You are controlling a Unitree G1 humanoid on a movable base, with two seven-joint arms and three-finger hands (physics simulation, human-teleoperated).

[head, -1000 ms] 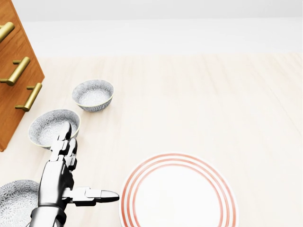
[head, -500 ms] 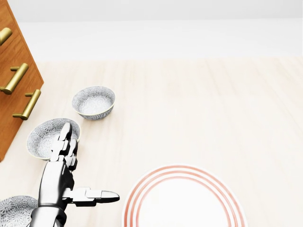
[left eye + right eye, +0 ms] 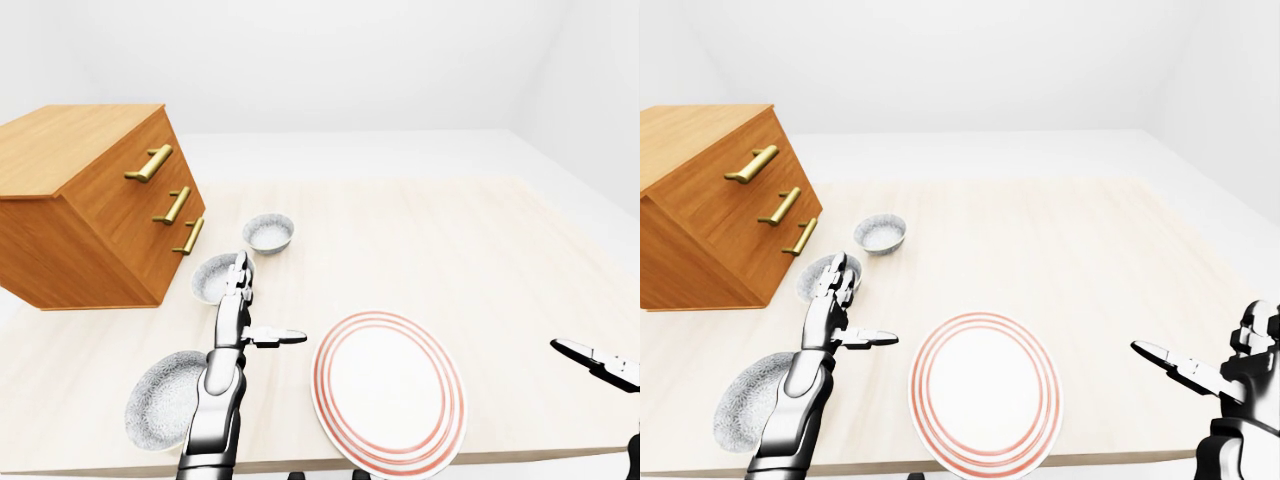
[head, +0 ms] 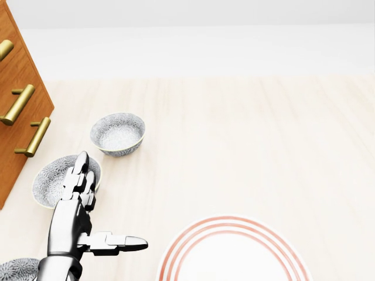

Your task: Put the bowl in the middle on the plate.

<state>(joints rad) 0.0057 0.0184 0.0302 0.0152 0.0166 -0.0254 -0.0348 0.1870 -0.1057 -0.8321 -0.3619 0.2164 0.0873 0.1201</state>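
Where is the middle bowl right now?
In the left-eye view, the grey patterned middle bowl sits left of centre, beside the wooden drawer chest, partly covered by fingers of the silver left hand.

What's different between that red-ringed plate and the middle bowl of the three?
The plate is flat, white with red rings; the middle bowl is deep with a grey speckled pattern. The plate is much wider than the bowl. The bowl sits by the wooden drawers, partly hidden by the left robot hand; the plate lies clear of it. Both are round, empty and on the table.
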